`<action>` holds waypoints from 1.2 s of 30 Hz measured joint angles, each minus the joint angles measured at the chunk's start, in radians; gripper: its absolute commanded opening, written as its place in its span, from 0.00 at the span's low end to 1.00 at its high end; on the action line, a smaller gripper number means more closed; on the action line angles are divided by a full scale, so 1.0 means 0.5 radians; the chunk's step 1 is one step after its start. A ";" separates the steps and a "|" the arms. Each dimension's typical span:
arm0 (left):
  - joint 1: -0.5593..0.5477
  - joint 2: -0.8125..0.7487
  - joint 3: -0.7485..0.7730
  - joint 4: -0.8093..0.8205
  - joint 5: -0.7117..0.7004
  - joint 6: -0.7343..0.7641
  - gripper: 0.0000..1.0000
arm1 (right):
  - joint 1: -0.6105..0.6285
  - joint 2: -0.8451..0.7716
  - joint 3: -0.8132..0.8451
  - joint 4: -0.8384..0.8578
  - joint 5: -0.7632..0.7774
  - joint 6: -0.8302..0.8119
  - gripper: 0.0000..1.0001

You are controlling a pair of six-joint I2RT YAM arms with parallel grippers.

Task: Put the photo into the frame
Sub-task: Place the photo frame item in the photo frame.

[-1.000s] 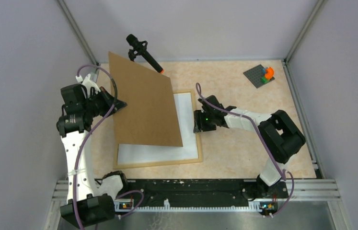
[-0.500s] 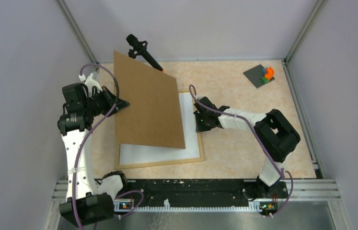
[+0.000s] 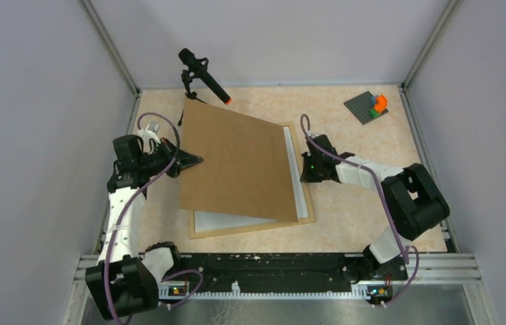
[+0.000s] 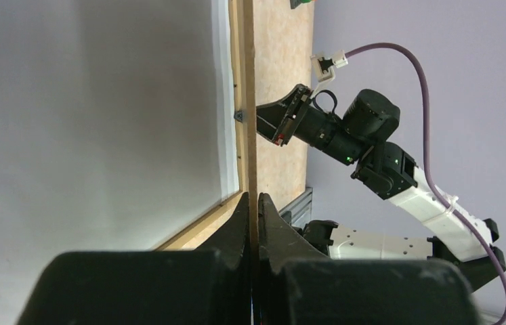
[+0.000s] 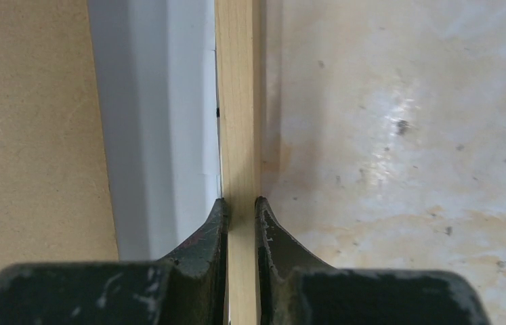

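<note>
Step in hand, apparently: clearing the backing. Left gripper (image 3: 192,160) clamps the tilted backing board (image 3: 243,162). Right gripper (image 3: 304,175) pinches the frame (image 3: 309,206) at its right rail. The next move probably calls for parking the board near the table's left edge.

Tilted backing board (image 3: 240,162) blocks frame (image 3: 309,206) from above; table (image 3: 345,220) rt side free.

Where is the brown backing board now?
In the top view the backing board is mid-table over the frame, its left edge clamped in the left tool, the microphone just behind it.
</note>
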 measured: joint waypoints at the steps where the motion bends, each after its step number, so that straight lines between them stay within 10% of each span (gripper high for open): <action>1: -0.008 0.002 -0.028 0.039 -0.001 -0.027 0.00 | -0.021 -0.027 -0.034 0.018 -0.002 0.005 0.00; 36: -0.180 0.513 -0.524 1.232 0.035 -0.256 0.00 | -0.095 -0.098 -0.139 0.105 -0.098 0.056 0.00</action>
